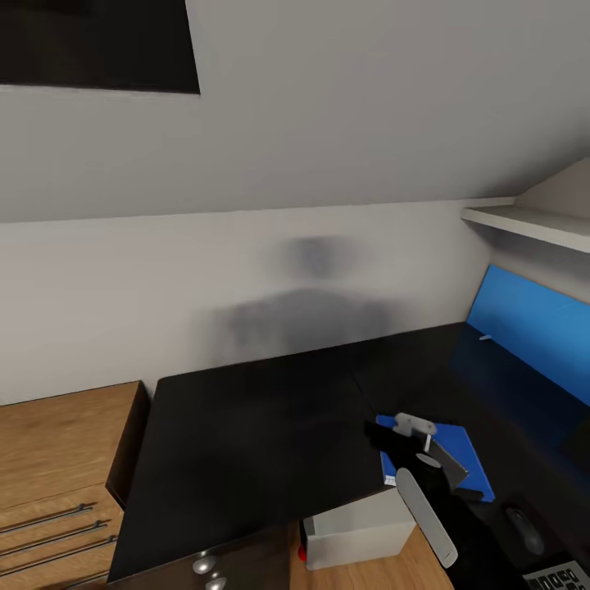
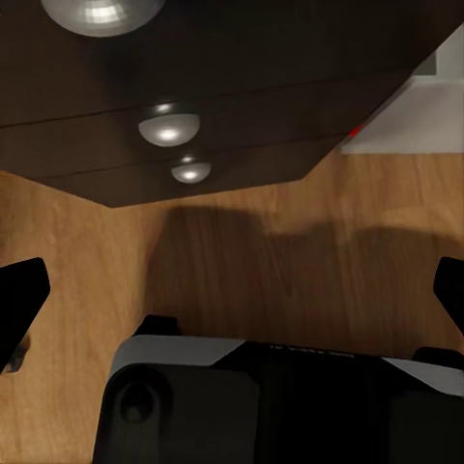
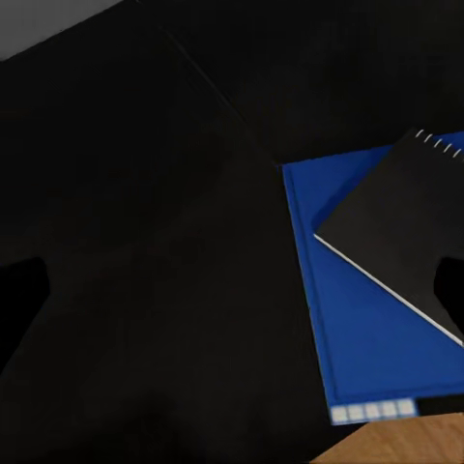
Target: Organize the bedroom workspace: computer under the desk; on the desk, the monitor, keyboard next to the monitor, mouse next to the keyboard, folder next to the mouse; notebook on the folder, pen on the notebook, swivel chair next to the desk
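Note:
A blue folder (image 1: 474, 459) lies on the black desk (image 1: 246, 442) near its front edge, with a dark spiral notebook (image 1: 449, 464) on top of it. In the right wrist view the notebook (image 3: 401, 227) lies askew across the middle of the folder (image 3: 362, 338). My right gripper (image 1: 401, 438) hovers open above the folder's left side, and the gripper (image 3: 232, 300) holds nothing. A monitor (image 1: 533, 328) with a blue screen stands at the desk's right. A dark mouse (image 1: 524, 528) rests by the folder. The white computer (image 1: 360, 528) sits under the desk. My left gripper (image 2: 232, 290) hangs open over the wooden floor.
A wooden dresser (image 1: 57, 459) with metal handles stands left of the desk. Round drawer knobs (image 2: 169, 126) face the left gripper. A white shelf (image 1: 524, 221) juts out above the monitor. A dark object with white marks (image 1: 561, 574) lies at the bottom right.

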